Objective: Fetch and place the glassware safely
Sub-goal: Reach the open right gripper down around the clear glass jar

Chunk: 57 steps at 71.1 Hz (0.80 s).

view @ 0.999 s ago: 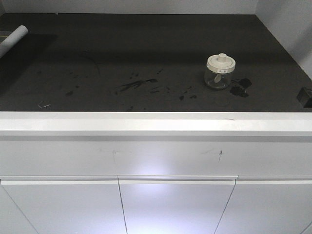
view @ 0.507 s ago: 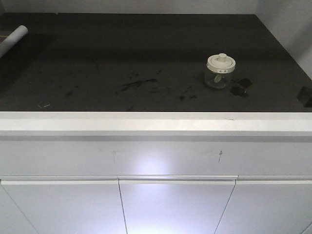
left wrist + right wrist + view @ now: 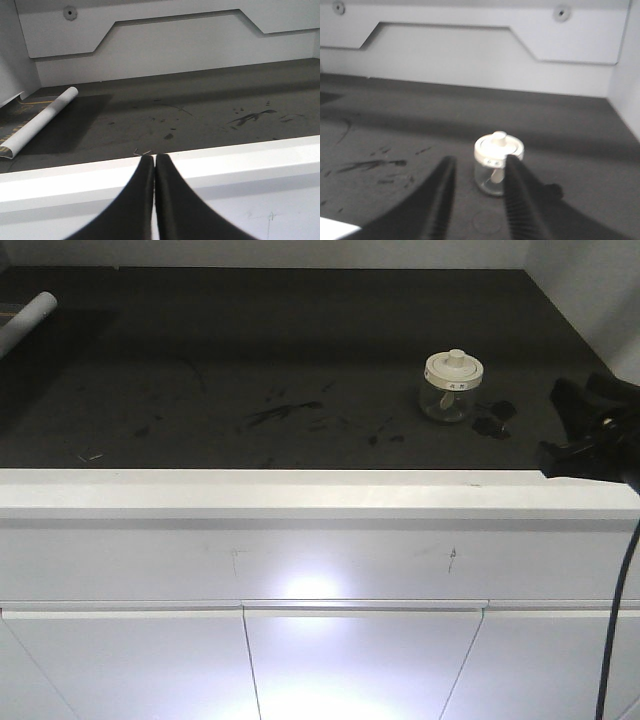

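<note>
The glassware, a small squat clear jar [image 3: 453, 387] with a cream-white knobbed lid, stands upright on the dark counter [image 3: 300, 340], right of centre. My right gripper [image 3: 553, 426] is open at the right edge, over the counter's front part, to the right of the jar and nearer than it. In the right wrist view the jar [image 3: 495, 162] stands beyond the open gripper [image 3: 480, 161]; the right finger [image 3: 520, 195] overlaps its right side. Nothing is held. My left gripper [image 3: 150, 158] is shut and empty, low in front of the white counter lip [image 3: 225, 160].
A rolled white tube [image 3: 28, 318] lies at the far left of the counter, also in the left wrist view [image 3: 40, 120]. Flat dark stains lie just right of the jar. A white wall [image 3: 600, 290] closes the right side. Cabinet doors [image 3: 350, 660] are below.
My right gripper has come into the front view from the right edge, open, towards the jar. The jar and the tube have not moved.
</note>
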Motion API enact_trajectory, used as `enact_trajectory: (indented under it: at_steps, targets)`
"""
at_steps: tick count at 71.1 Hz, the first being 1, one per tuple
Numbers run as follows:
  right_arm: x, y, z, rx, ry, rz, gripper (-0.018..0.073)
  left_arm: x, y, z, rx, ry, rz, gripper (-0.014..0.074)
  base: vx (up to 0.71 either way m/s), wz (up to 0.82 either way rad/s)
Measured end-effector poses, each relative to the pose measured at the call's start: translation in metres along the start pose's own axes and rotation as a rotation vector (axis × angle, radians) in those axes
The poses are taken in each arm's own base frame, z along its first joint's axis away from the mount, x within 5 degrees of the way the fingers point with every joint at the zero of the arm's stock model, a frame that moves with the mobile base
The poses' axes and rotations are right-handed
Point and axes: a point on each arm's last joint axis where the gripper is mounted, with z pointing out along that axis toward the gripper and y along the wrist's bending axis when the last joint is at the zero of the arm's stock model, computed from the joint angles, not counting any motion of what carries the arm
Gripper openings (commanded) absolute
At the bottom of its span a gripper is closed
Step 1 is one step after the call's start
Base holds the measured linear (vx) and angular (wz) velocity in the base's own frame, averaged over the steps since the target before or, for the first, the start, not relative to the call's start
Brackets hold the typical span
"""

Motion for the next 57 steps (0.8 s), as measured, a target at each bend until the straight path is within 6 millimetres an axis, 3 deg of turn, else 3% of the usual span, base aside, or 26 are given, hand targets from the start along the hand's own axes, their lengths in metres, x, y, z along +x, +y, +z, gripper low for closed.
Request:
enact_trajectory:
  at_steps: [10,36,57]
  targets:
    - [0.015,-0.002,0.026,-0.023,0.040,0.018,0.0518,0.000,0.000,0.000,0.000,0.000,0.000,-0.0007,0.00,0.00]
    - [0.024,-0.020,0.124,-0.036,0.060,0.029,0.0519,0.000,0.000,0.000,0.000,0.000,0.000,-0.0007,0.00,0.00]
    - [0.050,-0.032,0.198,-0.045,0.058,0.033,0.0506,0.000,0.000,0.000,0.000,0.000,0.000,-0.0007,0.00,0.00]
